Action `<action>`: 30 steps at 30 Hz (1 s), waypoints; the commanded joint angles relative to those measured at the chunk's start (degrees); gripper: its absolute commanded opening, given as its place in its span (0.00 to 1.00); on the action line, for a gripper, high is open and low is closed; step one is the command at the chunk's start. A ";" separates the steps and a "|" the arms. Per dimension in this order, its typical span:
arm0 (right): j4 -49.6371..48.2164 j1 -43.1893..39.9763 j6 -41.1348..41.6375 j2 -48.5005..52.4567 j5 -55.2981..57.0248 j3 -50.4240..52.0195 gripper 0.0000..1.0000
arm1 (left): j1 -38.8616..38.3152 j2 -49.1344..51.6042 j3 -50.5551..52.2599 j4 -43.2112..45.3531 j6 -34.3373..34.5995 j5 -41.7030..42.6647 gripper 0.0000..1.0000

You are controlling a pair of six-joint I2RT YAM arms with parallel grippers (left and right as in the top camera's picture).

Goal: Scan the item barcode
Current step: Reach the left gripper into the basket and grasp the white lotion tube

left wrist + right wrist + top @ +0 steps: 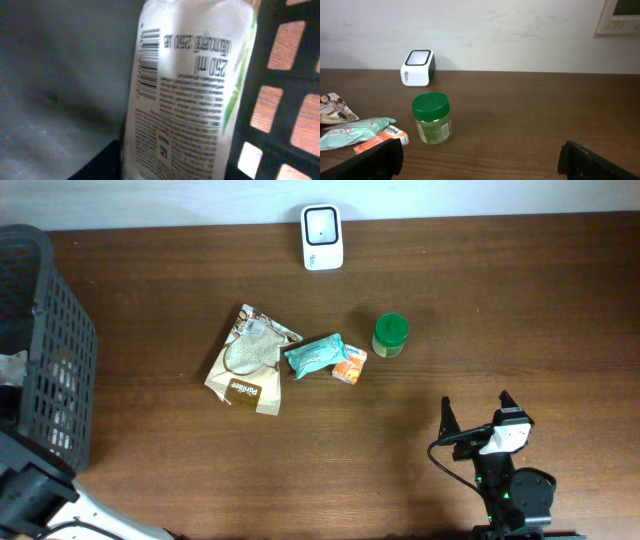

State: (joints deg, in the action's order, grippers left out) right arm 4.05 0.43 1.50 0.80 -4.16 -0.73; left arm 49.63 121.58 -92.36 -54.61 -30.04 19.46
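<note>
In the left wrist view a white bottle [190, 95] with a printed label and a barcode [148, 60] fills the frame, lying inside the black mesh basket [280, 100]. My left gripper [175, 167] is shut on the bottle; one dark finger [102, 162] presses its left edge, and the other finger is hidden. The white scanner [322, 237] stands at the table's far edge, also seen as the scanner [417, 67] in the right wrist view. My right gripper [487, 430] rests open near the front right, nothing between its fingers [375, 160].
The basket [45, 350] stands at the table's left end. Mid-table lie a brown bag [250, 360], a teal packet [315, 355], an orange box [350, 366] and a green-lidded jar [390, 335]. The jar [432, 117] stands ahead and left of my right gripper.
</note>
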 commanded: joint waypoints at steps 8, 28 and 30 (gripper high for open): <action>0.09 0.33 0.28 -0.39 0.28 0.42 0.98 | 0.04 0.55 -1.97 -0.15 2.89 -1.25 0.00; 0.09 0.33 0.28 -0.39 0.28 0.42 0.98 | -9.66 -21.53 -30.38 -8.04 21.49 11.67 0.00; 0.09 0.33 0.28 -0.39 0.28 0.42 0.98 | -12.70 -24.50 -30.38 -8.07 21.77 9.60 0.00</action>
State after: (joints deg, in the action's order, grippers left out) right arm 4.05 0.43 1.54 0.80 -4.16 -0.73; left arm 40.84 103.44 -120.92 -63.09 -10.11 27.55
